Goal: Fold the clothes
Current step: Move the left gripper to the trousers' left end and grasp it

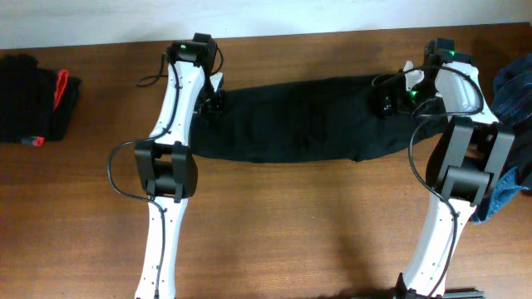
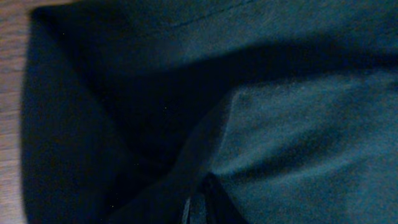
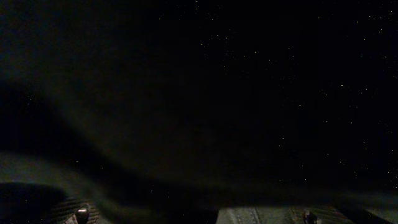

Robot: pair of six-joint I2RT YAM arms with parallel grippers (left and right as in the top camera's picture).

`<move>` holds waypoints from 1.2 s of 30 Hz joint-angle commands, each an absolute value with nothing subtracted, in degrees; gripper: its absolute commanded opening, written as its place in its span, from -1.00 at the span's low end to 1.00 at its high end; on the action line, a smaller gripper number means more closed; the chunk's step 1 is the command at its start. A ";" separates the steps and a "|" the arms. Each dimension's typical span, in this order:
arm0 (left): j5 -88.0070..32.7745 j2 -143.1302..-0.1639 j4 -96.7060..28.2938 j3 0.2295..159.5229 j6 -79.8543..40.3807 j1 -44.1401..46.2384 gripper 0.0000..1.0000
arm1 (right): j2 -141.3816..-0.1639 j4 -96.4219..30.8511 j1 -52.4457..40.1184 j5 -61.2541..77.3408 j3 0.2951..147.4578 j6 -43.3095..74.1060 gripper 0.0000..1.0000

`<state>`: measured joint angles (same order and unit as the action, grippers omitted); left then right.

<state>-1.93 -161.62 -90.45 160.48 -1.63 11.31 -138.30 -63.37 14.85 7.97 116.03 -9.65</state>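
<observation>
Trouble from here is likeliest at the right end. Black jeans (image 1: 291, 120) lie stretched flat across the desk (image 1: 291, 224), with one end under the left end effector (image 1: 214, 100) and the other under the right end effector (image 1: 389, 98). In the left wrist view the jaws stand narrow and a ridge of cloth runs up into them, so I judge that a pinch of fabric is held. The right end effector is wide. Its fingers (image 3: 81, 214) sit far apart at the bottom of its view, dark cloth fills everything ahead of them, and nothing shows as gripped.

If the left side lifts while the right has no hold, the jeans would drag toward it and bunch rather than fold evenly. A thin pinch may also take only the top layer. The right jaws, closing on such dark fabric, could miss the edge or grab too thick a wad. Blue denim (image 1: 515, 87) just outward of the right end effector could get snagged. A dark folded pile (image 1: 29, 104) lies well outward of the left one.
</observation>
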 commanded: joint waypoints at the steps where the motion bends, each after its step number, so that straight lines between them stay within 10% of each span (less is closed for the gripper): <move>1: -1.50 -163.59 -89.91 160.35 -2.39 9.58 -0.85 | -140.42 -62.94 14.70 7.01 115.07 -9.58 0.97; 36: -7.88 -151.02 -96.73 168.57 -3.86 16.16 -0.99 | -140.42 -62.94 14.70 7.01 115.07 -9.58 0.97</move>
